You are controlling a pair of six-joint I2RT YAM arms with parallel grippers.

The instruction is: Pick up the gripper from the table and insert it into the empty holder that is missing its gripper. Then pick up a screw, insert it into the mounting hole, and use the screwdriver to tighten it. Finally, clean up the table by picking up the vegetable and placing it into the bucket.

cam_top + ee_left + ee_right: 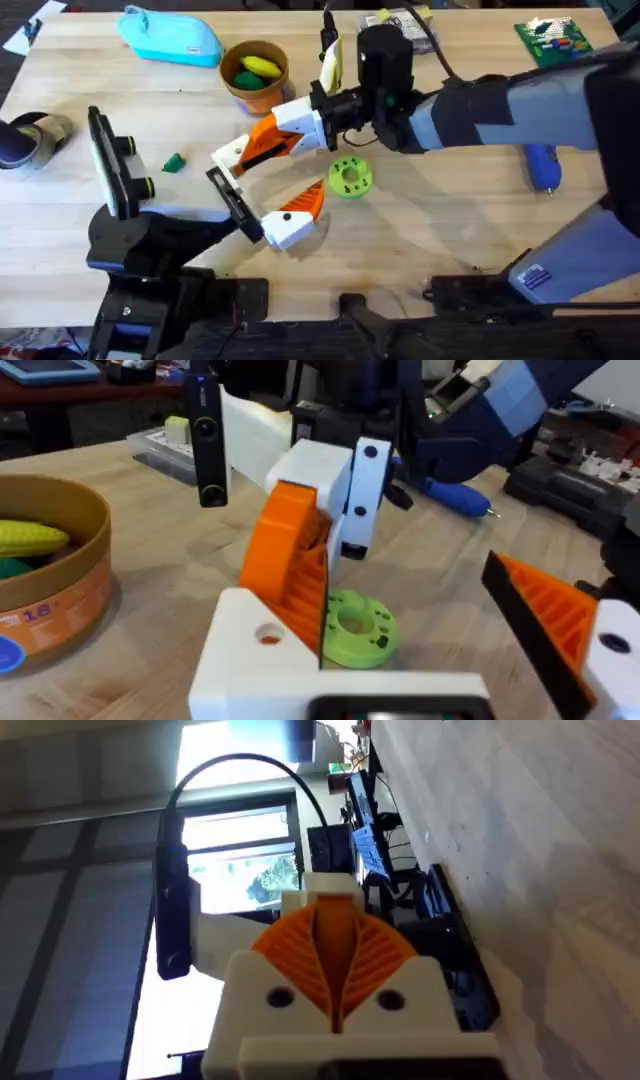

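Right gripper (pixel 235 155) is pinched shut on an orange gripper finger, tilted over the worktop (pixel 450 230); left gripper (pixel 285 215) gapes open beside the disc (pixel 350 176). Bucket (pixel 256 75) sits behind, vegetable (pixel 174 162) near it. With both grippers crowded together, a careless sweep could collide them.

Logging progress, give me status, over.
Left end effector open by disc. Right end effector shut on orange gripper finger. Vegetable on table, outside bucket.
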